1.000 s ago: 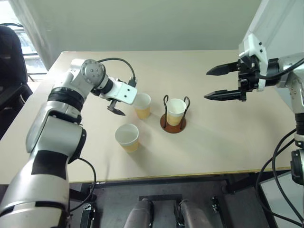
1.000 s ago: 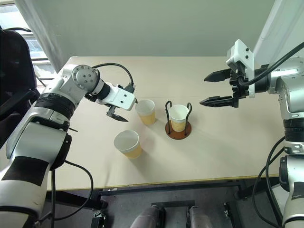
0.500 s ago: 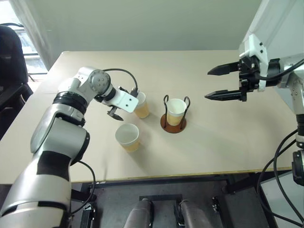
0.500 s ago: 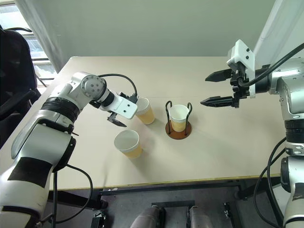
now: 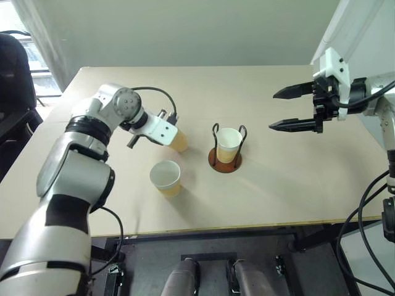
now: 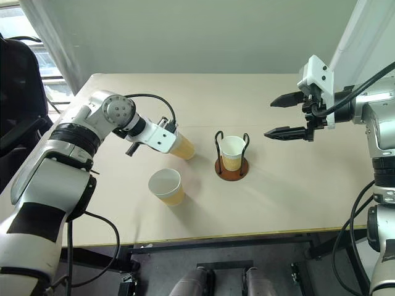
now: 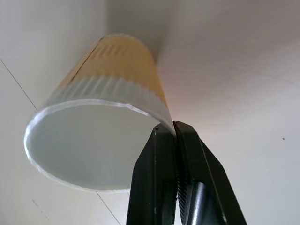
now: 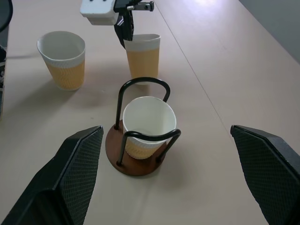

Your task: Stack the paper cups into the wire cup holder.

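- Nearest the front edge of the pale beige bench [image 5: 278, 185], left of its middle, one tan-yellow tapered paper cup with a white inside [image 5: 165, 178] stands upright by itself, apart from the other cups.
- Just beyond it, toward the bench's middle, the wire cup holder [image 5: 224, 158], a round reddish-brown disc with two upright black wire loops, carries a second tan-yellow paper cup [image 5: 228, 145], upright between the loops.
- Left of the holder and near it, the third tan-yellow paper cup [image 6: 182, 148] leans over, its rim caught by the left gripper [image 7: 174, 129]; the two black jaws are pressed together on the cup's white rolled rim, one inside the wall and one outside.
- Toward the right edge of the bench, the right gripper [image 5: 295, 109] hangs above the surface, well apart from the holder, its jaws spread wide with nothing between them, pointing toward the cups.
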Available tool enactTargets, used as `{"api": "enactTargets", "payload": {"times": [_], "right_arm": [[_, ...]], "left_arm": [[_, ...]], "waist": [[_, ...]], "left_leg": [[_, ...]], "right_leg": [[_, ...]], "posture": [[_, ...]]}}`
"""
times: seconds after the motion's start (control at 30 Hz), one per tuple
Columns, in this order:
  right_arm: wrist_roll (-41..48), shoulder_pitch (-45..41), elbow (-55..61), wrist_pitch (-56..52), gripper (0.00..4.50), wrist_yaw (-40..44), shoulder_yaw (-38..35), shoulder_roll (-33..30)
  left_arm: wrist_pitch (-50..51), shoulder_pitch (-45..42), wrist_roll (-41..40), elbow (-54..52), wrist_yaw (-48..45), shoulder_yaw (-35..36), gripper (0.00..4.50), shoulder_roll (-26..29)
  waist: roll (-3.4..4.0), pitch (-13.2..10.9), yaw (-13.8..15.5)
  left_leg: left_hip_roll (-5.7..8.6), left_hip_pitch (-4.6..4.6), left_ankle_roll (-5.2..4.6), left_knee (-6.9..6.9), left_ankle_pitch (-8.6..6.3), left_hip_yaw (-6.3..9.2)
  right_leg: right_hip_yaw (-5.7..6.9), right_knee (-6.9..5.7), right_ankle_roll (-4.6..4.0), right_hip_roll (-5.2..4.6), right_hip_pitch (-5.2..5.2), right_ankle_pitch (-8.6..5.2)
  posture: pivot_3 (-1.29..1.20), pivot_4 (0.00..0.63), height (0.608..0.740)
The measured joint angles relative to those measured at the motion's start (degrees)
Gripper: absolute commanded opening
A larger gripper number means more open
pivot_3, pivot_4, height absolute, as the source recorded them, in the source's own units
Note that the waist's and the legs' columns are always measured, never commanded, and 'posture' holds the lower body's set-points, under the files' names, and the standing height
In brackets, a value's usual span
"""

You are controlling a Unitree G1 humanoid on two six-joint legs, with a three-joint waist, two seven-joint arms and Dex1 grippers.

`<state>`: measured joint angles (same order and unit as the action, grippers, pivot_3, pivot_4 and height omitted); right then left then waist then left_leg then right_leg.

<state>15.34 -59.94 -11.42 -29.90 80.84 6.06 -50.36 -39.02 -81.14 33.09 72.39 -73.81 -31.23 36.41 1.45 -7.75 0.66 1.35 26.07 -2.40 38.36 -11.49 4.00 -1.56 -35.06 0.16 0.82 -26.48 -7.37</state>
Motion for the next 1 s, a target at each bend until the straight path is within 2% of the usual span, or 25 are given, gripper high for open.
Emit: {"api": "enactTargets", "payload": {"times": [0.43,0.77,1.0], "right_arm": [[-3.29,-0.83,-7.67,4.58,4.44,1.47,0.98,-0.22],[-8.35,-3.35,-20.75,15.40,4.44,5.55,2.13,-1.77],[-9.99,-5.76,-26.67,21.01,4.44,9.41,2.22,-1.47]], "left_arm": [[1.21,-2.77,-0.37,0.35,-7.33,0.46,0.01,2.92],[8.88,-11.27,-8.71,1.33,-16.36,6.59,0.01,1.26],[10.58,-17.88,-14.27,2.10,-16.71,4.52,0.01,-0.90]], "waist": [[-0.01,0.00,0.04],[-0.01,0.00,0.07],[-0.01,0.00,-0.16]], "left_leg": [[0.06,0.03,-0.02,0.01,-0.01,-0.02],[0.02,0.14,-0.16,-0.02,-0.10,-0.05],[-0.03,0.09,-0.15,-0.11,-0.21,-0.12]], "right_leg": [[0.07,0.01,-0.06,0.03,-0.02,-0.03],[0.03,0.09,-0.01,-0.09,-0.04,-0.03],[0.02,0.07,-0.01,-0.03,-0.08,-0.12]], "posture": [[0.00,0.150,0.740],[0.00,0.150,0.740],[0.00,0.150,0.740]]}}
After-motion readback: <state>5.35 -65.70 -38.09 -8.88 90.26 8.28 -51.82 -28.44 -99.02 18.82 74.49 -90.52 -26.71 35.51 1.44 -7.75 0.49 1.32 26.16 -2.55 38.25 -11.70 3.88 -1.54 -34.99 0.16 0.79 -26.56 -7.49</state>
